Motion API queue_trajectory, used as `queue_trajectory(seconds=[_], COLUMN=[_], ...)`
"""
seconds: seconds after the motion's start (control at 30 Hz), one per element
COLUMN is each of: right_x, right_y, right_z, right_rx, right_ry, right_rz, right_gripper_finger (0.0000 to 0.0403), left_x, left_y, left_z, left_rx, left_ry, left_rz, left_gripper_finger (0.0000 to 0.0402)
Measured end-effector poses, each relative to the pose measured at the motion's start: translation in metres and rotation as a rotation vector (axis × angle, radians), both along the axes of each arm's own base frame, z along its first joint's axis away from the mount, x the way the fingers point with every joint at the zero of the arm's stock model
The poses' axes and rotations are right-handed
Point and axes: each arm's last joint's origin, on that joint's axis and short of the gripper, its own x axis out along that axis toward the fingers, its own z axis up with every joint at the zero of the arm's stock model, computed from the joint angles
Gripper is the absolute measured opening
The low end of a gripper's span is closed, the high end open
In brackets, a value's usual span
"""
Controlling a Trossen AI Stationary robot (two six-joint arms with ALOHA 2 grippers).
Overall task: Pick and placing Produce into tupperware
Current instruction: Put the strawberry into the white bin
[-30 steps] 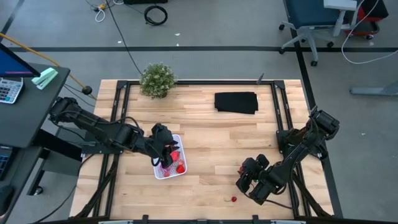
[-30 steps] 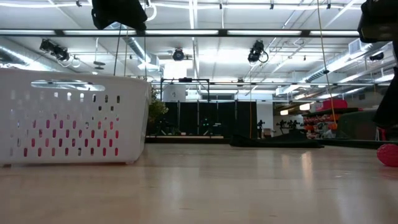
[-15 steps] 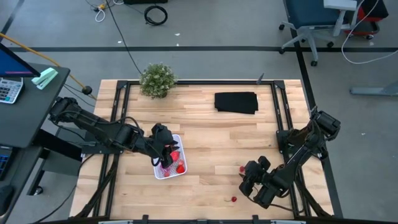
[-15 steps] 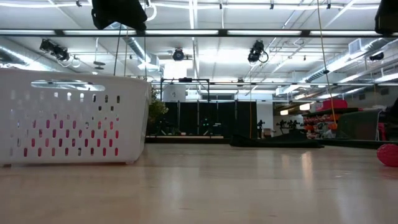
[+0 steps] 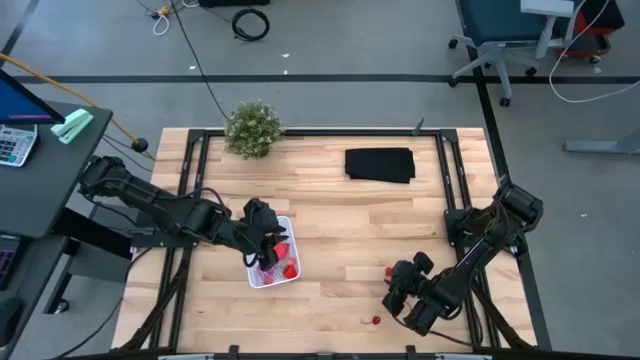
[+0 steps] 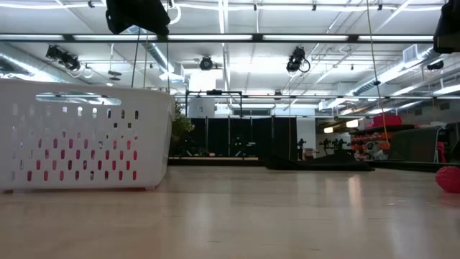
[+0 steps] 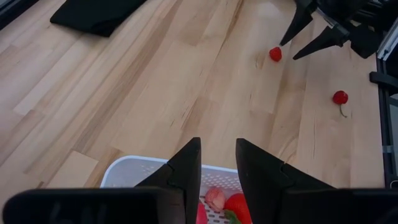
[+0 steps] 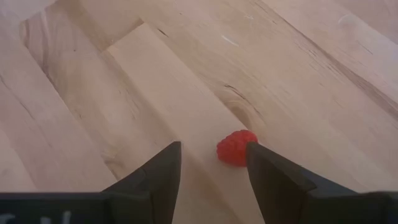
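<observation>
The white tupperware [image 5: 283, 273] sits at the table's left-centre with several red produce pieces [image 7: 236, 205] inside. My left gripper [image 7: 217, 163] hovers open above its far rim [image 7: 134, 167] and holds nothing. A red raspberry [image 8: 236, 147] lies on the wood right of centre. My right gripper [image 8: 211, 163] is open and low, its fingertips just short of the berry on either side; no touch shows. A red cherry [image 5: 376, 321] with a stem lies nearer the front edge. The low view shows the tupperware [image 6: 79, 137] at left and the raspberry [image 6: 448, 178] at right.
A bushy green plant [image 5: 252, 128] stands at the far left of the table and a flat black cloth [image 5: 380, 165] lies at the far right. Bare wood stretches between the tupperware and the raspberry. Black frame rails [image 5: 455, 190] run along the table's sides.
My right gripper has shifted a little toward the table's near right corner and sunk slightly. The raspberry, partly hidden by it a second ago in the high view, now shows just beyond its fingertips. The raspberry and cherry have stayed in place.
</observation>
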Motion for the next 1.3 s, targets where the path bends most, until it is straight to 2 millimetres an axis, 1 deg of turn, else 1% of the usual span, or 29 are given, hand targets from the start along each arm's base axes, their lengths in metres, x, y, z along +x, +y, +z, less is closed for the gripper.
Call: queue_trajectory(seconds=[0.23, 0.3, 0.6, 0.9, 1.13, 1.3], right_x=[0.001, 0.002, 0.002, -0.001, -0.01, -0.013], right_y=[0.0, 0.001, 0.001, 0.004, 0.012, 0.014], right_z=[-0.016, -0.019, -0.027, -0.03, -0.03, -0.03], right_rx=[-0.061, -0.05, -0.082, -0.073, -0.029, -0.014], right_ry=[0.037, 0.048, 0.066, 0.051, 0.021, 0.008], right_rz=[0.001, -0.002, -0.001, -0.017, -0.046, -0.06], right_gripper_finger=[0.0188, 0.0188, 0.0188, 0.0188, 0.0187, 0.0176], left_x=[0.0, 0.0, 0.0, 0.0, 0.0, 0.0], left_y=[0.0, 0.0, 0.0, 0.0, 0.0, 0.0], left_z=[0.0, 0.0, 0.0, 0.0, 0.0, 0.0], left_rx=[0.0, 0.0, 0.0, 0.001, 0.002, 0.002], left_ry=[0.0, 0.0, 0.0, 0.002, 0.002, 0.003], left_rz=[0.0, 0.0, 0.0, 0.0, 0.0, -0.001], left_gripper_finger=[0.0107, 0.0107, 0.0107, 0.0107, 0.0107, 0.0107])
